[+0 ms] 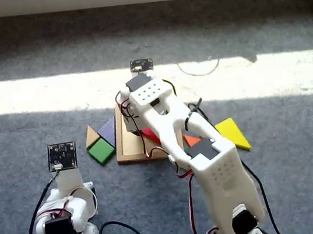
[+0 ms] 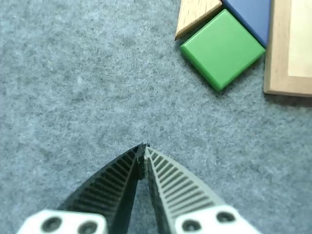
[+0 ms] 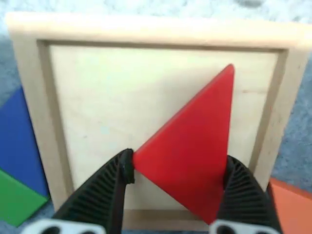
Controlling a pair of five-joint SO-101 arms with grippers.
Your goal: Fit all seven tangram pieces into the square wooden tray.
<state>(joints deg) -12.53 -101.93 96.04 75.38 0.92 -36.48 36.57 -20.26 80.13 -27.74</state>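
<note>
Red triangle point(image 3: 190, 151) sits between the fingers of the right hand point(image 3: 178, 165), over the square wooden tray point(image 3: 146, 31). The hand is spread fairly wide and clamped across the piece, one fingertip on its square corner and the other against its long edge.

- Key relation: the long edge runs nearly parallel to one side wall of the tray, just inside it, on the side where the orange piece point(image 3: 292, 204) lies. The tip nearest the hand overlaps the tray's near rim, so I judge the triangle not yet seated flat. It needs to go a little deeper into the tray before it drops in.
- Tray floor around the red piece is bare wood.
- Left hand point(image 2: 145, 151) is pinched closed, tips meeting, holding nothing. It hangs over the grey cover of the desk, well apart from the tray. The right arm is plainly the nearer one.

Count: one tray, two arms, six pieces seen, one short of the task's seven.
- Red, in the hand.
- Orange and the yellow triangle point(image 1: 233, 134), on one side of the tray.
- Green square point(image 2: 223, 48), blue piece point(image 2: 248, 17) and plain wood triangle point(image 2: 195, 14), clustered touching on the other side.
</note>
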